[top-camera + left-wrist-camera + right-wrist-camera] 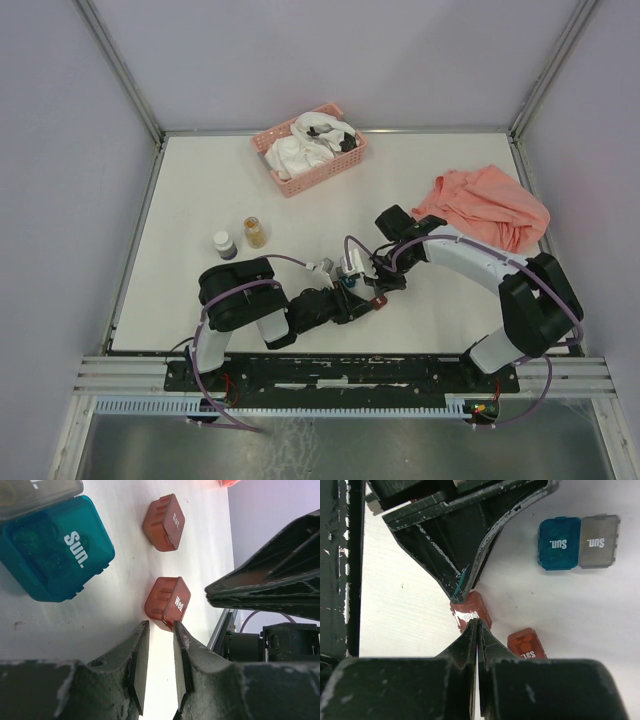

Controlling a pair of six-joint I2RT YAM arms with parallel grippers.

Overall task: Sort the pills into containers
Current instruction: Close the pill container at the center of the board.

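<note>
The white table (200, 200) held a pink basket (325, 178) near the back. A pink cloth (490, 205) lay bunched up on the right side. On the left stood a yellow jar (255, 232) and, just beside it, a dark jar (225, 246). A teal box (559, 543) and a grey box (599, 541) sat touching, side by side. Near them lay a red Wed box (165, 600) and a red Sat box (162, 522), a little apart.

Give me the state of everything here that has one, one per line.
red Wed box: lid shut
red Sat box: lid shut
teal Sun. box: lid shut
grey Sun. box: lid shut
left end effector: slightly open, tips at red Wed box
right end effector: shut, tip at red Wed box
</note>
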